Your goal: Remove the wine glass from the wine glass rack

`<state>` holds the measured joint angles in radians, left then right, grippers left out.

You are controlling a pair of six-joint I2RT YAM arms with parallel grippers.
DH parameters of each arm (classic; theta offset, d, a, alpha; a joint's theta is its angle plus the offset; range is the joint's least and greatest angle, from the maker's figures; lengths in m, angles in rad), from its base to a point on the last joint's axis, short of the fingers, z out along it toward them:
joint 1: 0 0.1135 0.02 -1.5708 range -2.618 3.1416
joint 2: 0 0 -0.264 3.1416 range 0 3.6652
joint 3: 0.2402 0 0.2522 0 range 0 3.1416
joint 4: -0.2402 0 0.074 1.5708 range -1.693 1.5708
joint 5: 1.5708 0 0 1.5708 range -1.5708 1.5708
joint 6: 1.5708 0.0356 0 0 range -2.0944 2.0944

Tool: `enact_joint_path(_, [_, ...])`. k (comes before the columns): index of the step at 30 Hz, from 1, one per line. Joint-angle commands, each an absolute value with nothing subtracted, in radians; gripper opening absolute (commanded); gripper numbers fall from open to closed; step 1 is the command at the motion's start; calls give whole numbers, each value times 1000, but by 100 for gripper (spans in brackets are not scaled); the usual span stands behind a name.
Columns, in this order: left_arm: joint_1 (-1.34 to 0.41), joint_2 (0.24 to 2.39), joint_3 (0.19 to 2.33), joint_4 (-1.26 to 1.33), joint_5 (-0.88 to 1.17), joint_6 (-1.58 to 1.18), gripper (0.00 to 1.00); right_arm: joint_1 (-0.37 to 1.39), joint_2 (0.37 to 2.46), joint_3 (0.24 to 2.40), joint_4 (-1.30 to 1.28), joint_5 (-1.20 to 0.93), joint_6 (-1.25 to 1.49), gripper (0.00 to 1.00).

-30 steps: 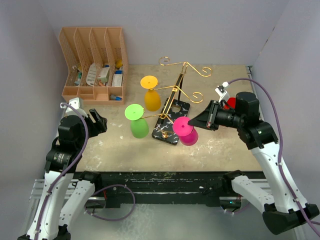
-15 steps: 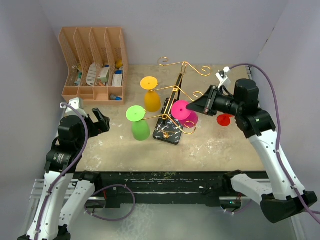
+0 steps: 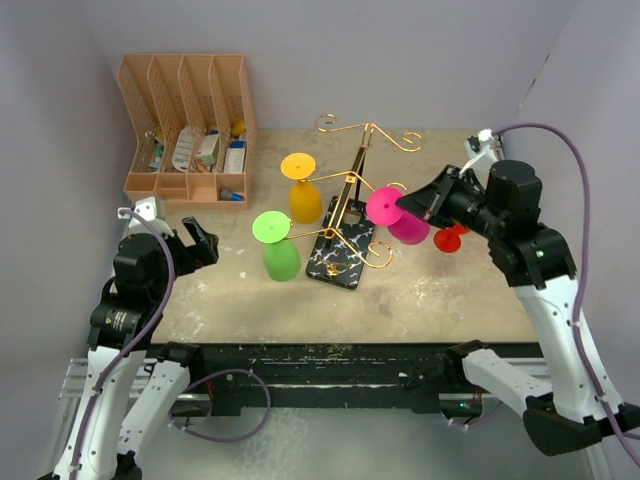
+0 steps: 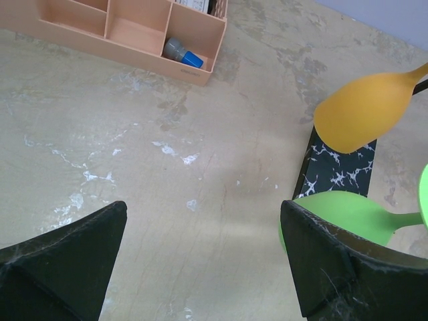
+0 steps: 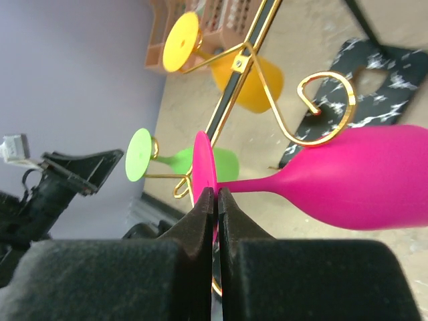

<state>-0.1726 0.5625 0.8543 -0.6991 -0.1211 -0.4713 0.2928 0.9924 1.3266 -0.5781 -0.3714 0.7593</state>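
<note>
Jaws of the right gripper (image 5: 212, 194) clamp the foot disc of the pink wine glass (image 3: 408, 222). The glass lies tilted at 3 o'clock from the wine glass rack (image 3: 338, 256) post, beside a curled arm end. The left gripper (image 4: 200, 257) stands wide and empty at 9 o'clock.

Soft, even light falls from above. Shadows on the table (image 3: 430, 290) are faint and short, and nothing glares. The top view is sharp. The left wrist view shows the table bright and crisp, with the dark left fingers (image 4: 63, 267) slightly soft. In the right wrist view the right fingers (image 5: 197, 224) blur, the pink glass (image 5: 361, 180) has a dull sheen, and the rack (image 5: 328, 110) glints.
</note>
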Motion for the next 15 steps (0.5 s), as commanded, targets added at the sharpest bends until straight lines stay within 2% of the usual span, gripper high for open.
enact_joint_path(1, [-176,558,877,-652,-107,-498,99,291,947,1453,-691,-146,650,0])
enact_joint_path(8, [-176,604,981,-626,48,-572,98,291,946,1567,-758,28,442,0])
enact_joint_path(15, [-176,658,1115,-613,261,-636,99,294,978,1591,-592,-150,258,0])
